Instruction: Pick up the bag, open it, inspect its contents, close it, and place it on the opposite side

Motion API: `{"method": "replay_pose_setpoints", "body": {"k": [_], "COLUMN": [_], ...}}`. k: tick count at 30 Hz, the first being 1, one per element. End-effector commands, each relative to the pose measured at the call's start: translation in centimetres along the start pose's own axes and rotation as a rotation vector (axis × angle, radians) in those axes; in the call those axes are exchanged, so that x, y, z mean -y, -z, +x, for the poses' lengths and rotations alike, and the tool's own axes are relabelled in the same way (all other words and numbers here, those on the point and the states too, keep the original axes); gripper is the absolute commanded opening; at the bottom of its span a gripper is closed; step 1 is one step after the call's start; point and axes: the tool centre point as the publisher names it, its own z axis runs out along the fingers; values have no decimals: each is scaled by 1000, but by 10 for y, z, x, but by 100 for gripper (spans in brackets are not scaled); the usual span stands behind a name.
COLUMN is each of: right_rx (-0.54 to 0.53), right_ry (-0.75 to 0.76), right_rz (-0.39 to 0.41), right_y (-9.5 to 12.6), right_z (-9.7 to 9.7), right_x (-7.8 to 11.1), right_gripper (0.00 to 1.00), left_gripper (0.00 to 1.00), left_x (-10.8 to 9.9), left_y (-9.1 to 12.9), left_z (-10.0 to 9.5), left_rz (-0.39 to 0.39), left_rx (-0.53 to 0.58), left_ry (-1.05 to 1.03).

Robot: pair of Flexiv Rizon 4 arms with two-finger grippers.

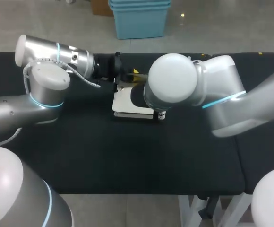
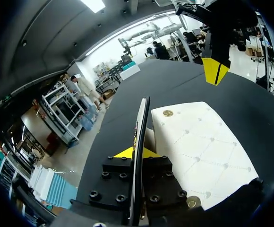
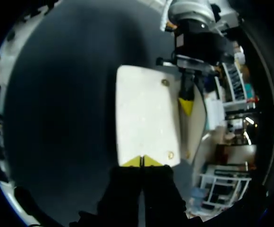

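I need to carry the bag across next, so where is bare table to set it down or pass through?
The wide strip of table between the bag and the near edge is bare. Around the bag it is crowded: the left gripper at its flap, the right arm over it.

Left arm (image 1: 42, 75), right arm (image 1: 222, 104): silver rounded shells are showing cyan rings, left carrying a coiled white cable (image 1: 82, 78). Black screwed left end effector (image 2: 137, 152) is showing yellow tips.
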Motion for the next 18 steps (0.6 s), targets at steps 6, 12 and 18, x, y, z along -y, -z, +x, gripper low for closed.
{"method": "replay_pose_setpoints", "body": {"k": [6, 12, 18], "right_rx": [59, 82, 108], "right_ry": [-14, -22, -3], "right_rz": [9, 3, 8], "right_y": [-25, -34, -42], "right_z": [27, 36, 34], "right_x": [-5, 2, 7], "right_gripper": [8, 11, 27], "left_gripper": [0, 0, 0], "left_x": [-9, -12, -13], "left_y": [-7, -8, -11], "left_z": [4, 2, 0], "left_rz": [6, 6, -4], "left_rx": [33, 0, -42], "left_ry": [-7, 3, -2]}}
